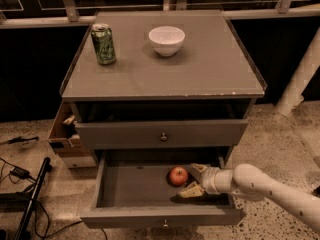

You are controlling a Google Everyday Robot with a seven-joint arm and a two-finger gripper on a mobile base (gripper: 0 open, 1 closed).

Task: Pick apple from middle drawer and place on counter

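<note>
The red apple [178, 175] lies in the open middle drawer [135, 190], right of its centre. My gripper [192, 179] reaches in from the right on a white arm, low inside the drawer, just right of the apple. Its fingers [192, 190] are spread open, one behind and one in front of the apple's right side, not closed on it. The counter [200, 74] is the grey cabinet top above.
A green can [103, 44] and a white bowl [166, 39] stand at the back of the counter. A closed knobbed drawer front [162, 134] sits above the open drawer. A cardboard box [65, 134] and cables [20, 174] lie left of the cabinet.
</note>
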